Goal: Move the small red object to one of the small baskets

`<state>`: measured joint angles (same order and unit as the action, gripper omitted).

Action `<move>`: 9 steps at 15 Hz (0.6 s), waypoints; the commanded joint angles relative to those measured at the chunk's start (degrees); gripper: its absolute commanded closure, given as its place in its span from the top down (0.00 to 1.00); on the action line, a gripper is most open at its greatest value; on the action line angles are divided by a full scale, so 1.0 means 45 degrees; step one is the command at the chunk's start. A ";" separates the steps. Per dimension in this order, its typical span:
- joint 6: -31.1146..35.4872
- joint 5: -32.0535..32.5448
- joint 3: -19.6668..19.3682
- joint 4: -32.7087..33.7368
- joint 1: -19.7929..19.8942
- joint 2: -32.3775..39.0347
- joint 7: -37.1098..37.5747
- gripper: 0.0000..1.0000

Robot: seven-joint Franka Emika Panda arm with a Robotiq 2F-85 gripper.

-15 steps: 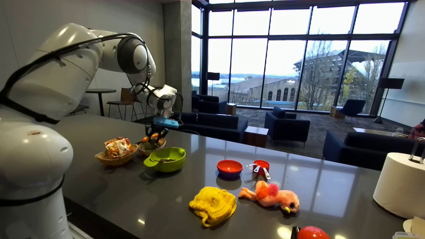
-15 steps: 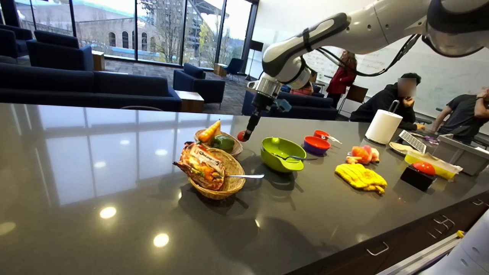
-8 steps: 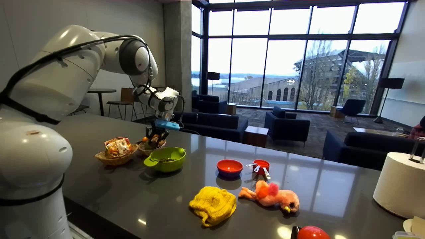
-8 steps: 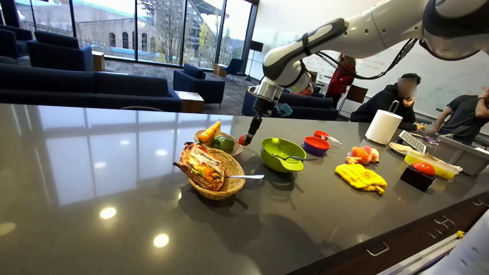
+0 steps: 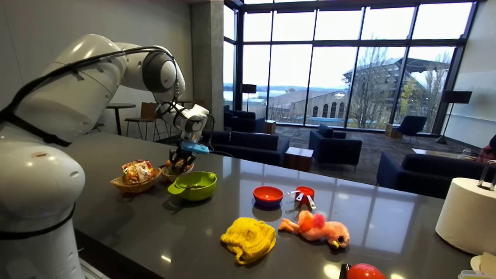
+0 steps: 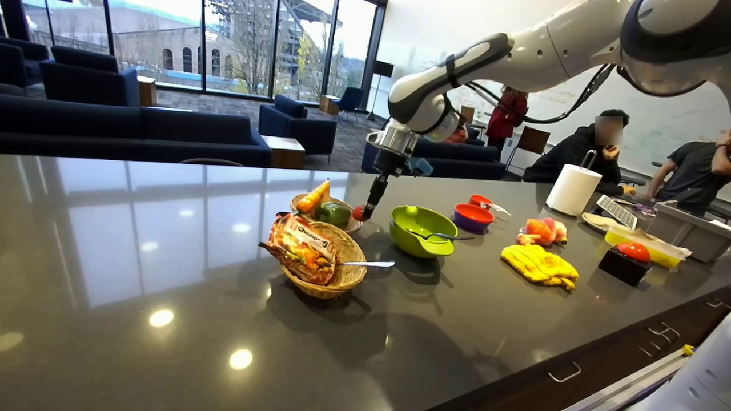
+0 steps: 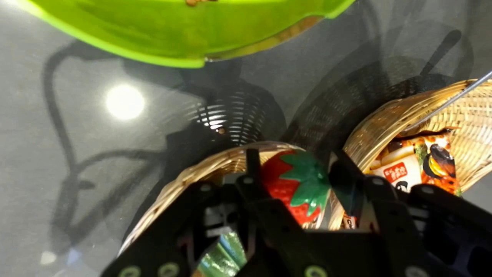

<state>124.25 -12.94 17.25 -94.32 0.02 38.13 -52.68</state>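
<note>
Wrist view: pincer [image 7: 294, 165] tight on a red strawberry [image 7: 294, 186], over the edge of a small basket [image 7: 180, 181].

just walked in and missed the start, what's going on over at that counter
A robot arm has a red strawberry gripped in its end effector. It is at the edge of a small woven basket that holds a carrot and a dark green item. The strawberry has not been let go yet; whether it touches the basket, I can't tell. Another basket with a food packet stands beside that one.
</note>
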 commanded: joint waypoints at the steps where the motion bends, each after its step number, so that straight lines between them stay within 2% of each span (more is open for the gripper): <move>1: -0.0425 -0.0195 0.0074 0.0656 -0.0024 0.0356 -0.0300 0.23; 9: -0.0911 -0.0183 0.0063 0.1443 -0.0025 0.1037 -0.0414 0.23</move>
<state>121.94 -12.94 17.38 -90.03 -0.22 41.49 -53.44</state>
